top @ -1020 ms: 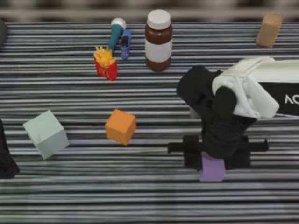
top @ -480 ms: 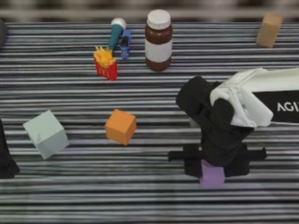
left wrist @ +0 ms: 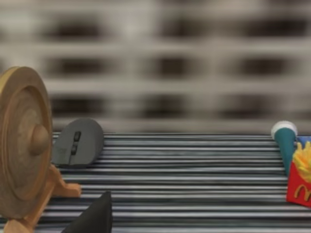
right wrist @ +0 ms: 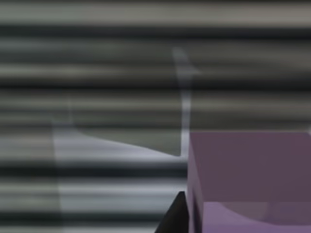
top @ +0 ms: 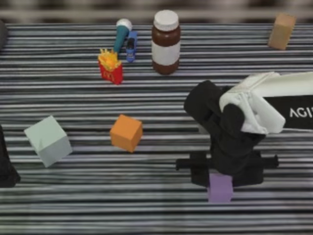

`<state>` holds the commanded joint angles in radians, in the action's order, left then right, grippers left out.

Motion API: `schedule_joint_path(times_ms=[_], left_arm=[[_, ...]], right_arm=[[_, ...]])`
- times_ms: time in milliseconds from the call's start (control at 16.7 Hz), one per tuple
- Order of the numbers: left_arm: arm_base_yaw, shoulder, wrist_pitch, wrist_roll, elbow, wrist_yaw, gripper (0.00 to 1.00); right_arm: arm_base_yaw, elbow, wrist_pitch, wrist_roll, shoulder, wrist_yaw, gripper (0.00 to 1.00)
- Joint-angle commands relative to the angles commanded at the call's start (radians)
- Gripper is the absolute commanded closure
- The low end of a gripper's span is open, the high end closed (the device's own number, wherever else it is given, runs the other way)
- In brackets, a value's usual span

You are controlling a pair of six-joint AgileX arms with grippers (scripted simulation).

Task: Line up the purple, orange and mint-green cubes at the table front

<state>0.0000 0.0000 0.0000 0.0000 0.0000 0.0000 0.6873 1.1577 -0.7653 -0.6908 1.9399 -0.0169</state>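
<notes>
Right claw (top: 221,182): low over the front right of the table (top: 156,215), just opening to let go of the purple cube (top: 220,188), which sticks out below the black wrist; the right wrist view shows the cube (right wrist: 250,179) close up, filling one corner.
Left claw (top: 6,171): parked at the left edge, only a dark sliver in view; whether its fingers are wide or narrow cannot be told.
Orange cube (top: 126,132): mid-table, left of the right arm, well apart from the purple cube.
Mint cube (top: 48,140): far left, turned at an angle, near the left arm.
Back row: fries box (top: 111,67), teal microphone (top: 121,34), blue item (top: 131,46), brown jar (top: 166,42), tan block (top: 281,31) at the back right.
Left wrist view: wooden gong (left wrist: 23,145) and grey mouse (left wrist: 77,142).
</notes>
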Motion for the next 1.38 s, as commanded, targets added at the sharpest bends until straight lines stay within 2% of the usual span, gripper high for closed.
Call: schedule_joint_path(times_ms=[180, 240, 840, 1200, 1380], left_arm=[[0.0, 0.0, 0.0, 0.0, 0.0, 0.0, 0.0], [0.0, 0.0, 0.0, 0.0, 0.0, 0.0, 0.0], [0.0, 0.0, 0.0, 0.0, 0.0, 0.0, 0.0], [0.0, 0.0, 0.0, 0.0, 0.0, 0.0, 0.0], [0.0, 0.0, 0.0, 0.0, 0.0, 0.0, 0.0]], right_arm=[[0.0, 0.0, 0.0, 0.0, 0.0, 0.0, 0.02], [0.0, 0.0, 0.0, 0.0, 0.0, 0.0, 0.0], [0.001, 0.013, -0.017, 0.0, -0.007, 0.0, 0.0], [0.009, 0.126, -0.221, -0.002, -0.088, 0.002, 0.0], [0.01, 0.151, -0.263, 0.0, -0.113, 0.001, 0.0]])
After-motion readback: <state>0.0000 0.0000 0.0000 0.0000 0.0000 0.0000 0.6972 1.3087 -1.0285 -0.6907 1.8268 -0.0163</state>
